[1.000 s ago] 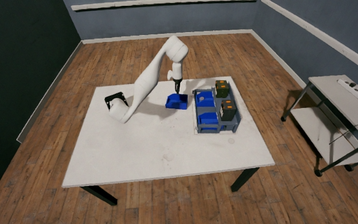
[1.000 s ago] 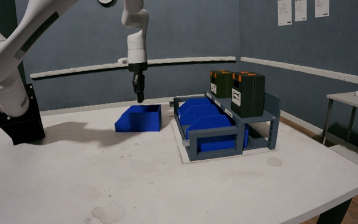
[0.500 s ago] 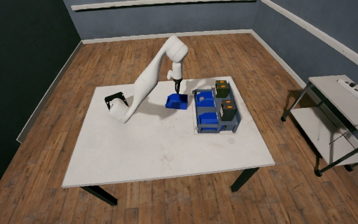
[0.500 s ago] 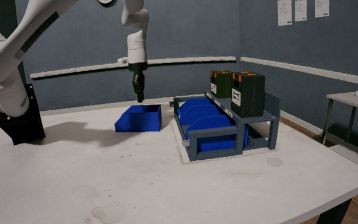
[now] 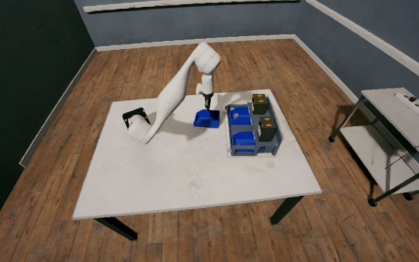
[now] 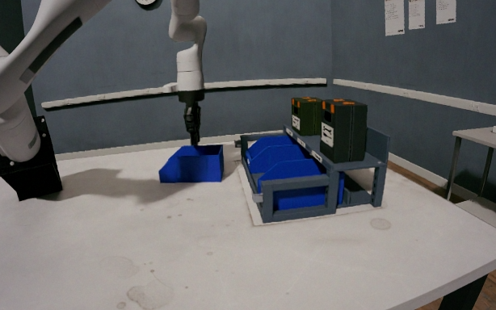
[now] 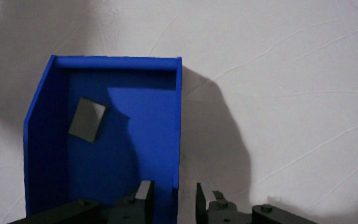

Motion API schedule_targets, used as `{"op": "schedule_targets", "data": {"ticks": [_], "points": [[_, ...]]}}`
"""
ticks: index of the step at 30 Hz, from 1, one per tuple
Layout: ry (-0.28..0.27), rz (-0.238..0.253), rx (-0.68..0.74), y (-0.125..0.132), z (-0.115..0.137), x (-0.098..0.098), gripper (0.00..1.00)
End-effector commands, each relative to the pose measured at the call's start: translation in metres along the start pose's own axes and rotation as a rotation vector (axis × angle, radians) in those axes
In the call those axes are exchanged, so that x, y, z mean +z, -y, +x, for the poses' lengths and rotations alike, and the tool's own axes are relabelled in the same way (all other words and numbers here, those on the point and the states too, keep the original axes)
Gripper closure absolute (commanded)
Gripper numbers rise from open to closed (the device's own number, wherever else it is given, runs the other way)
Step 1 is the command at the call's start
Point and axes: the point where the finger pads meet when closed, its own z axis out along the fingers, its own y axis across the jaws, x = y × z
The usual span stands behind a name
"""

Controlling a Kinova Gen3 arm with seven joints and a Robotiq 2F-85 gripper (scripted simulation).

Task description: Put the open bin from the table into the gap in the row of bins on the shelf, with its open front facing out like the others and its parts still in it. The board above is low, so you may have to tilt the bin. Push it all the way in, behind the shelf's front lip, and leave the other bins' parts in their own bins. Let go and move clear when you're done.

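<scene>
On the pale table [image 5: 153, 170] [image 6: 226, 250] [image 7: 300, 75], the blue bin [image 5: 206, 124] [image 6: 198, 171] [image 7: 95, 175] waits. Your gripper [image 5: 208, 109] [image 6: 195, 144] [image 7: 174, 197] is slightly spread; lower it astride a side wall, then pinch gently.

1. The bench [image 5: 164, 170] [image 6: 226, 258] [image 7: 300, 60] has a pale, flat top and dark legs, with stains and small specks on its surface.
2. The base [image 5: 125, 117] [image 6: 40, 182] of the arm, black, stands at one end.
3. The open bin [image 5: 207, 122] [image 6: 191, 169] [image 7: 150, 125], blue, sits upright between base and shelf, touching neither.
4. The shelf [image 5: 269, 148] [image 6: 332, 194], grey-blue, stands near the other end.
5. A round stain [image 5: 270, 165] [image 6: 380, 224] marks the top just beside the shelf.
6. Shadows fall across the top around the bin.
</scene>
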Motion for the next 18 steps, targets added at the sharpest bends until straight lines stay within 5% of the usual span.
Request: {"op": "schedule_targets", "data": {"ticks": [1, 18], "points": [[0.001, -0.002, 0.0, -0.0008, 0.0001, -0.0007, 0.65], [0.001, -0.002, 0.0, -0.0008, 0.0, 0.0092, 0.65]]}}
